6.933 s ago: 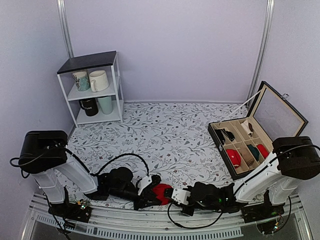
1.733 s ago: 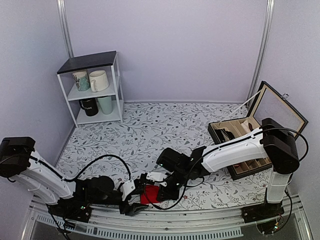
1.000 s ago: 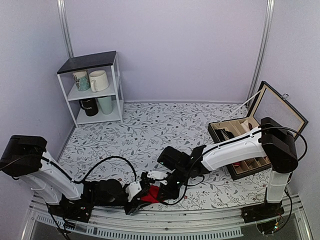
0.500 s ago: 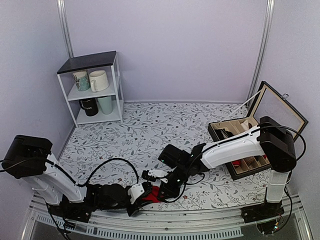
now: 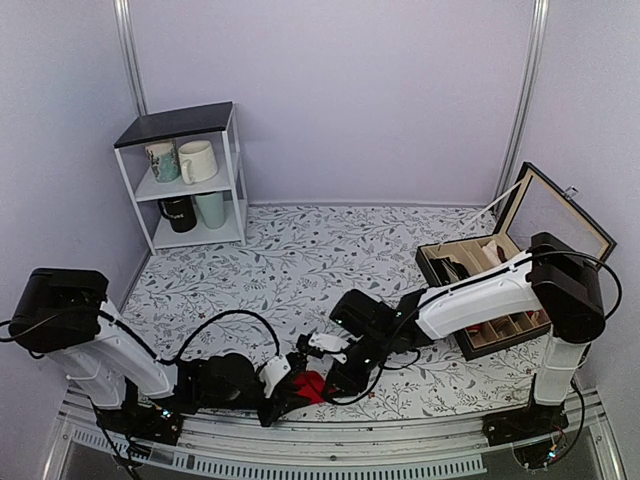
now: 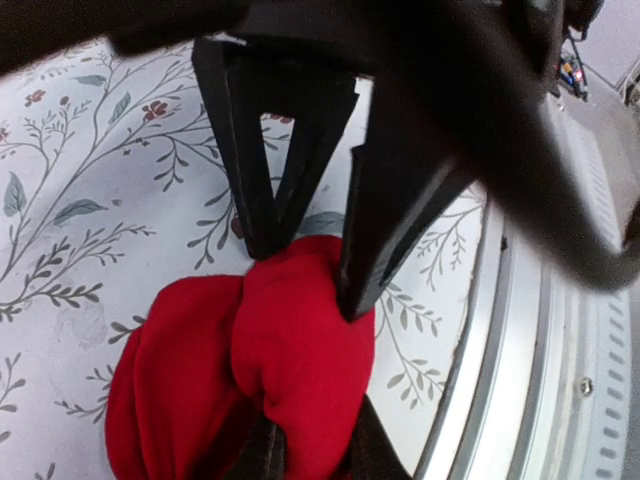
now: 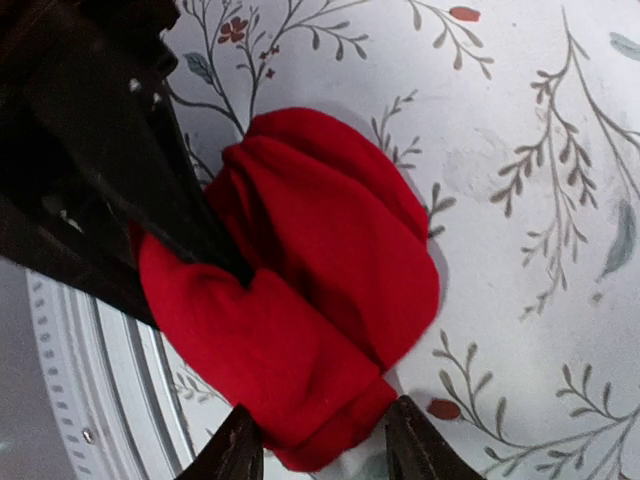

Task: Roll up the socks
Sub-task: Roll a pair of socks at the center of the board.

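Position: bright red soft knit socks (image 5: 311,386) bunched at the near edge of the floral worktop (image 5: 330,250) | left gripper (image 6: 305,275) pinches a fold from the left | right gripper (image 7: 325,445) spread, straddling the opposite end

The socks (image 7: 320,290), bright red soft knit, lie bunched into a loose, lumpy roll with one fold bulging outward, on the floral tabletop (image 5: 330,250) close to its near edge.

Lavender walls (image 5: 350,90), white mug shelf (image 5: 190,175), floral tabletop (image 5: 320,260).
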Controlling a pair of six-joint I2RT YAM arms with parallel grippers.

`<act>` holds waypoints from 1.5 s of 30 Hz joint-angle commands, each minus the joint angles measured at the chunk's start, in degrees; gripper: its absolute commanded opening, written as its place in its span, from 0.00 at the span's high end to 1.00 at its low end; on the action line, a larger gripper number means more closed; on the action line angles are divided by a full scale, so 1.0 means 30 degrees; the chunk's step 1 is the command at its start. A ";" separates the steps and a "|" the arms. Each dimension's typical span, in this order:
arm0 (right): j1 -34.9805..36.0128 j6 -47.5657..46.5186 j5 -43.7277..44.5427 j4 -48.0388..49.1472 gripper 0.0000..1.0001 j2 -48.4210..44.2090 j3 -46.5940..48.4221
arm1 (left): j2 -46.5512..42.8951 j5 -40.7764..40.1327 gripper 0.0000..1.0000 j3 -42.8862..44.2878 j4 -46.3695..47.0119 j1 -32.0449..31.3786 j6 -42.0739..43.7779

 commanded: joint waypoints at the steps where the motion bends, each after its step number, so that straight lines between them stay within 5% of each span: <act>1: -0.0446 0.0107 0.5153 0.4035 0.55 -0.2489 -0.3564 | 0.1613 0.3806 1.00 -0.0573 -0.2348 0.0771 -0.1377; 8: -0.0091 -0.1875 0.4082 1.4154 0.46 -0.7776 -1.0695 | 0.2593 0.5245 1.00 -0.0572 -0.1827 0.1463 -0.1830; 12: 0.0443 -0.3260 0.3284 1.7283 0.44 -0.8492 -1.2493 | 0.2867 0.5527 1.00 -0.0607 -0.1741 0.1615 -0.1990; 30: 0.2595 -0.4418 0.2499 1.6490 0.44 -0.3929 -0.9886 | 0.3309 0.5890 1.00 -0.0634 -0.1393 0.1807 -0.1965; 45: 0.2721 -0.3521 0.2116 1.5480 0.55 -0.2368 -0.9077 | 0.3566 0.6068 1.00 -0.0535 -0.1311 0.1841 -0.1839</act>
